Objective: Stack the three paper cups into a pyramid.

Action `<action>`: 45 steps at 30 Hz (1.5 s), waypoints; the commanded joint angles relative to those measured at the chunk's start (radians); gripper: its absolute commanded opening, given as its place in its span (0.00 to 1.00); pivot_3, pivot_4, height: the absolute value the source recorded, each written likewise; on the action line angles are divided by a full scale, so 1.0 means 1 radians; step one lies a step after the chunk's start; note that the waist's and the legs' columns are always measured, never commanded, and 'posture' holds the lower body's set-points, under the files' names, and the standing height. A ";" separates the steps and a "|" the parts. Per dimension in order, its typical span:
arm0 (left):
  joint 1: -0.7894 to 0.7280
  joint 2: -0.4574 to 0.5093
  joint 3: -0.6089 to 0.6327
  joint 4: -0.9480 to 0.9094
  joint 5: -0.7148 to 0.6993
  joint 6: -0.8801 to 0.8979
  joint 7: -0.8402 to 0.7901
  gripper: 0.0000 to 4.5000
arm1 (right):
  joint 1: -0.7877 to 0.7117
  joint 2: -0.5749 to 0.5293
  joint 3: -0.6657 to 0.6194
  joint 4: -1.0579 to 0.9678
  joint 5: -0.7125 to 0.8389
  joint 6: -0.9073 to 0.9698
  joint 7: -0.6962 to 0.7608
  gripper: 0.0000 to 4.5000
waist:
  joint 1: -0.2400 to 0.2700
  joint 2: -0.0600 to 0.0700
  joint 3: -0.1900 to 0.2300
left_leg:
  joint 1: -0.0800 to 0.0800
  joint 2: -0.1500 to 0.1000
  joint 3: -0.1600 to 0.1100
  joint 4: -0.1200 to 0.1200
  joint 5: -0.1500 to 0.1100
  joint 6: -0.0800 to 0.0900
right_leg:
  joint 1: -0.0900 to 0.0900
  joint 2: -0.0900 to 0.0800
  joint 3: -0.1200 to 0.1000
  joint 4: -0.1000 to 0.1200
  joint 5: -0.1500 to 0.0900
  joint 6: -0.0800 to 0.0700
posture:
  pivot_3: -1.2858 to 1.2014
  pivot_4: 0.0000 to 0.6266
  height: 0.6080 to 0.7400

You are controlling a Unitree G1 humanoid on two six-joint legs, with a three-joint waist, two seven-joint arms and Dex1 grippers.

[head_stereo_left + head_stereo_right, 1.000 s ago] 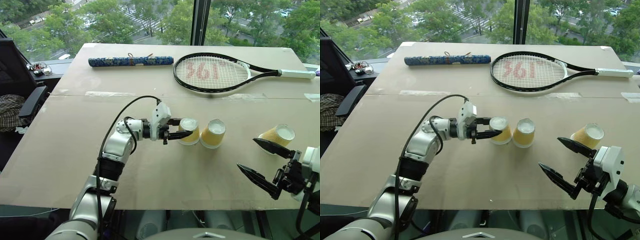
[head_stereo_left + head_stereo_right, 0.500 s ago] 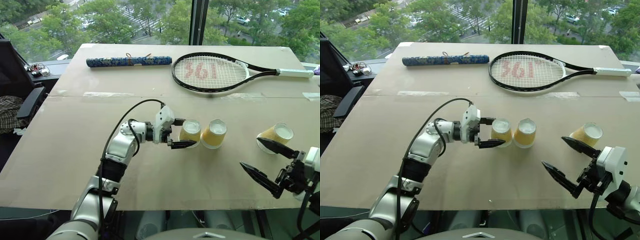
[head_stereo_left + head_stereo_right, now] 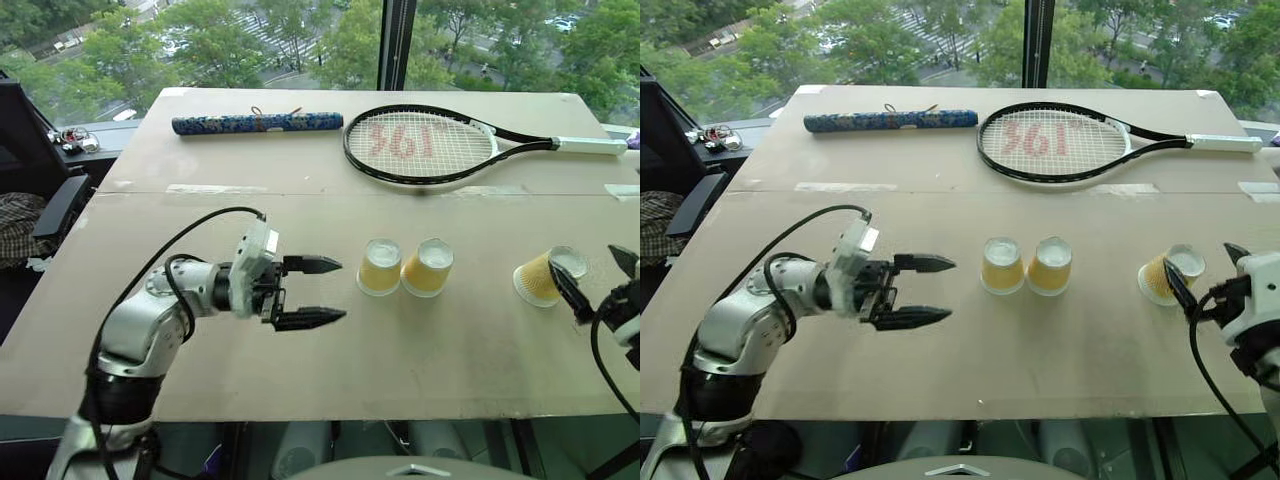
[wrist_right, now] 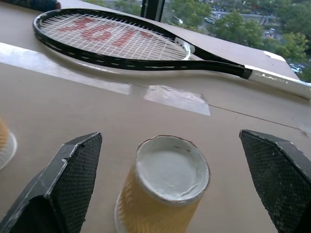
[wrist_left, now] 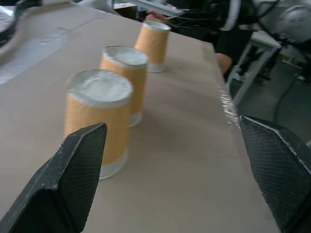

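Observation:
Three yellow paper cups stand upside down on the brown table point(image 3: 300, 380), white bases up. Two stand side by side at the middle: the left cup point(image 3: 380, 267) and its neighbour point(image 3: 427, 268). The third cup point(image 3: 541, 279) stands apart at the right. My left gripper point(image 3: 340, 291) hovers open and empty a short way left of the pair; in its wrist view point(image 5: 172, 124) all three cups line up ahead. My right gripper point(image 3: 598, 275) is open beside the third cup point(image 4: 164, 187), which sits between its fingers point(image 4: 73, 170) without visible contact.
A tennis racket point(image 3: 425, 146) and a blue rolled tube point(image 3: 258, 123) lie at the table's far side. A tape seam point(image 3: 215, 188) runs across the table. A dark chair point(image 3: 55, 205) stands off the left edge. The table's front edge is well to the near side of both grippers.
My left gripper opened, let go of the left cup and drew back to the left. My right gripper swung right and forward, up to the third cup. The cups stayed put.

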State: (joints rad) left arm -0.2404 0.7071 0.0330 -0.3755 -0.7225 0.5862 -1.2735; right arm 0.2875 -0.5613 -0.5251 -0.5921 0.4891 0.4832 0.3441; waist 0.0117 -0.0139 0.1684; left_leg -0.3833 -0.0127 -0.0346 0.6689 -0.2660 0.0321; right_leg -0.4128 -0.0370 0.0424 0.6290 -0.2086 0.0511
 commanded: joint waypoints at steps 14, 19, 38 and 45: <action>0.146 -0.012 0.065 -0.168 -0.105 -0.051 0.086 1.00 | -0.117 -0.031 0.014 0.068 0.009 0.185 -0.010 0.49 | -0.002 0.002 0.000 | 0.000 0.000 0.001 -0.001 0.000 0.001 | 0.000 0.002 0.001 0.000 0.000 0.000 | 0.52 0.24 1.00; 0.203 -0.156 0.136 -0.090 -0.009 -0.249 0.207 1.00 | -0.179 -0.082 0.003 -0.024 0.165 0.171 0.139 0.49 | -0.010 0.003 -0.001 | 0.001 0.000 0.001 0.000 0.000 0.001 | 0.001 0.002 0.001 0.000 -0.002 0.004 | 0.52 0.24 1.00; 0.449 0.005 0.337 -0.022 -0.146 -0.177 0.016 1.00 | -0.817 -0.249 0.490 -0.006 0.374 0.413 0.264 0.49 | -0.019 0.001 0.000 | -0.005 0.000 0.000 -0.001 -0.001 0.002 | -0.004 -0.006 -0.002 -0.003 0.000 -0.001 | 0.52 0.24 1.00; 0.461 0.002 0.338 -0.063 -0.156 -0.166 0.059 1.00 | -0.823 -0.266 0.560 0.053 0.258 0.378 0.317 0.49 | -0.023 0.001 0.000 | -0.005 0.000 0.000 -0.001 -0.001 0.002 | -0.005 -0.006 -0.002 -0.003 0.000 -0.001 | 0.52 0.24 1.00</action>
State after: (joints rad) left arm 0.2194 0.7093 0.3476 -0.3985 -0.8624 0.4270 -1.2239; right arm -0.5203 -0.8124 0.0284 -0.5448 0.7842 0.8839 0.6419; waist -0.0109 -0.0130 0.1688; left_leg -0.3885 -0.0122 -0.0349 0.6678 -0.2671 0.0338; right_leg -0.4176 -0.0428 0.0403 0.6260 -0.2081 0.0503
